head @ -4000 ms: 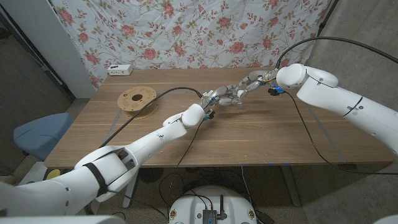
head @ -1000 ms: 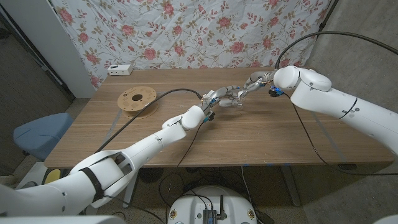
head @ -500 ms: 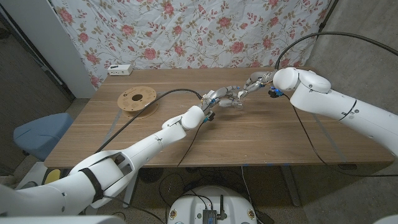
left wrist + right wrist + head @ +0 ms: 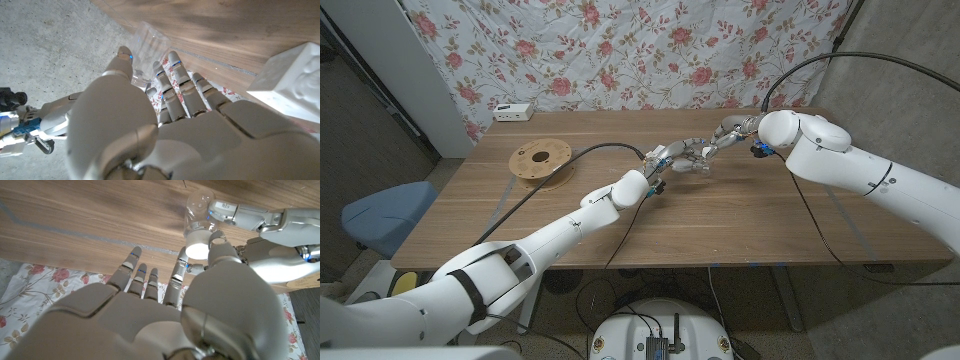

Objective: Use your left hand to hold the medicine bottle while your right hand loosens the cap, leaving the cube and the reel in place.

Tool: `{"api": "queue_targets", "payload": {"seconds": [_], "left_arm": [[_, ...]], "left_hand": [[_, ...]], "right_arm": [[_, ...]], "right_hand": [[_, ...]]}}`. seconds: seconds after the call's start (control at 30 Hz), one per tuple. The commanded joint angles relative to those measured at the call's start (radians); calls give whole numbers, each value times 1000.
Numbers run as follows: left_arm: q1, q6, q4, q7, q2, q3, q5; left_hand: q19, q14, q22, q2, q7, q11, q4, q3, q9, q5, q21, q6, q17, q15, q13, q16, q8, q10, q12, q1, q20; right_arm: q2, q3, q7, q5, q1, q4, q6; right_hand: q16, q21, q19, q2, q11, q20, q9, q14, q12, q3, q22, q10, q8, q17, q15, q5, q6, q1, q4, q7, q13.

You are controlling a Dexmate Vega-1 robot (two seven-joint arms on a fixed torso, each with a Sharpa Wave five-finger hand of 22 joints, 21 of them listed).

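Beyond my reach I see a wooden table (image 4: 740, 215), a floral cloth (image 4: 640, 50) hanging behind it — and a small white box (image 4: 513, 111) at the far corner — a blue seat (image 4: 380, 215) beside.

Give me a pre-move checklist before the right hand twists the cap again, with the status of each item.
1. Left hand holds the clear medicine bottle: ok, fingers wrap its body.
2. Right hand on the white cap: ok, thumb and a finger touch it.
3. Bottle upright on the table: no, held in the air.
4. White cube apart from the hands: ok.
5. Reel untouched at the table's left: ok.
6. Cap already loosened: cannot tell.
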Motion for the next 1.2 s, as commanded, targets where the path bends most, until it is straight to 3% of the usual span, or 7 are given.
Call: {"api": "queue_targets", "payload": {"seconds": [0.03, 0.63, 0.8, 1.2], "left_arm": [[-3, -2, 4, -2, -2, 1, -1], [-1, -4, -2, -7, -1, 3, -2], [1, -3, -5, -8, 1, 2, -2], [12, 6, -25, -10, 8, -1, -4]], "left_hand": [[9, 14, 2, 7, -5, -11, -1, 9, 5, 7, -2, 4, 1, -101, 3, 2, -3, 13, 6, -4, -116], [8, 13, 2, 5, -6, -11, -1, 14, 5, 7, -2, 6, 0, -102, 3, 1, -2, 11, 5, -8, -116], [8, 13, 2, 5, -6, -12, -1, 15, 5, 7, -2, 7, 0, -102, 3, 1, -2, 12, 5, -9, -116], [8, 13, 2, 4, -7, -7, -1, 19, 5, 7, -2, 9, 0, -101, 3, 1, -2, 12, 6, -12, -116]], "right_arm": [[4, 6, -5, -5, -7, 6, 15], [-7, 29, -31, -3, -39, -19, 16], [-11, 33, -32, -3, -43, -26, 11], [-16, 45, -24, 25, -49, -29, 8]], "right_hand": [[4, 5, 13, 2, -4, -3, 3, 8, 3, 7, 4, 13, 7, 2, 2, 7, 13, 18, -9, -9, 3], [6, 4, 18, 19, -16, -6, 2, 15, 3, 25, 4, 26, 22, 4, -7, 8, 35, 56, -16, -21, 3], [7, 4, 21, 27, -35, -9, 1, 18, 2, 32, 4, 31, 28, 5, -13, 8, 45, 71, -18, -28, 3], [7, 3, 23, 48, -53, -13, -1, 18, -2, 52, 4, 32, 33, 7, -22, 10, 50, 108, -22, -42, 3]]}}
